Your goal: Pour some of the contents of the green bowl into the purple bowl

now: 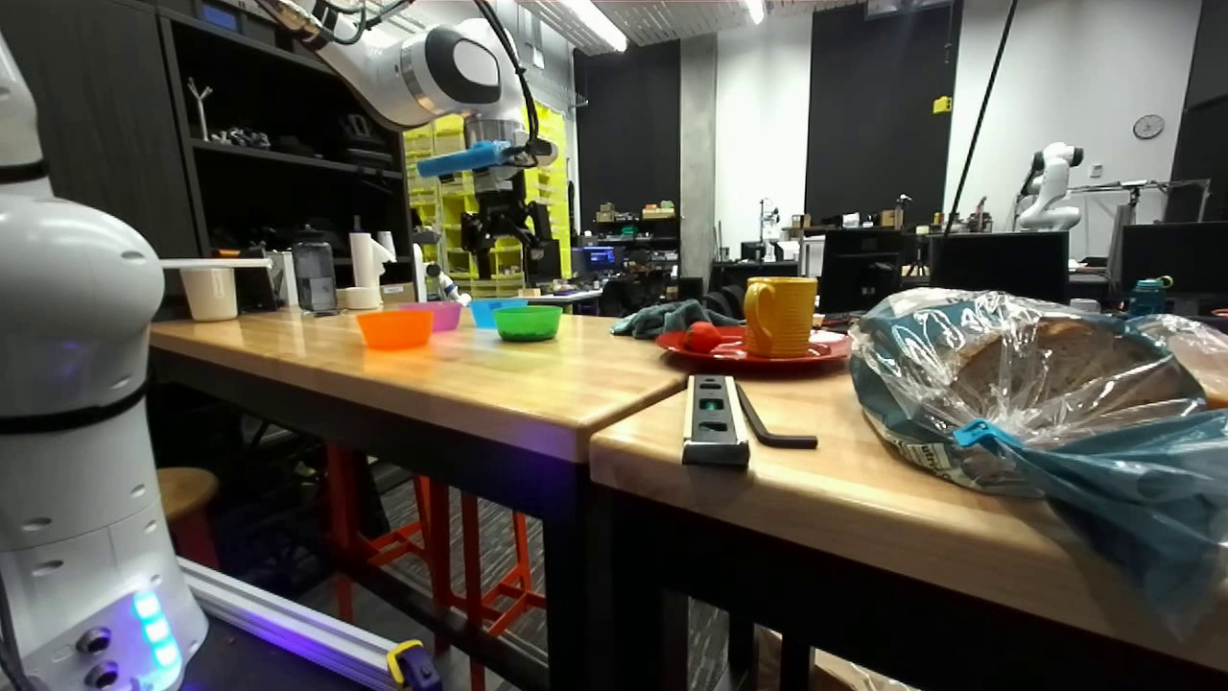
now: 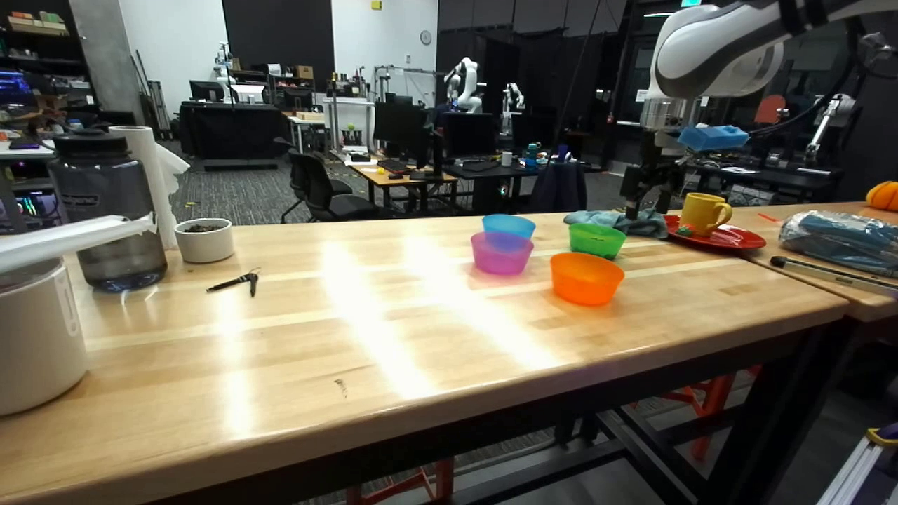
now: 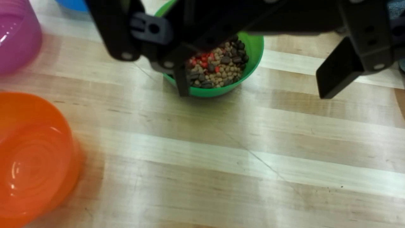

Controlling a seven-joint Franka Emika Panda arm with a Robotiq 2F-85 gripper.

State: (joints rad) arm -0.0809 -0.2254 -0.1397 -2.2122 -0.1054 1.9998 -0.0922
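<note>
The green bowl (image 3: 254,52) stands upright on the wooden table, holding dark, tan and red bean-like contents (image 3: 223,69); dark gripper parts cover some of it in the wrist view. My gripper (image 3: 255,89) is open with nothing gripped. One of its fingers overlaps the bowl's near rim there, and the opposite one hangs over bare wood. In an exterior view the gripper (image 1: 507,251) hovers well above the green bowl (image 1: 528,323). The purple bowl (image 2: 501,254) sits on the table a short way from the green bowl (image 2: 596,242); the wrist view cuts off the purple bowl (image 3: 19,38).
An orange bowl (image 2: 586,279) and a blue bowl (image 2: 509,225) stand close to both task bowls. Beyond the green bowl lie a grey-green cloth (image 2: 621,223) and a red plate (image 1: 672,347) with a yellow mug (image 1: 782,317). A bagged loaf (image 1: 1036,384) rests farther along.
</note>
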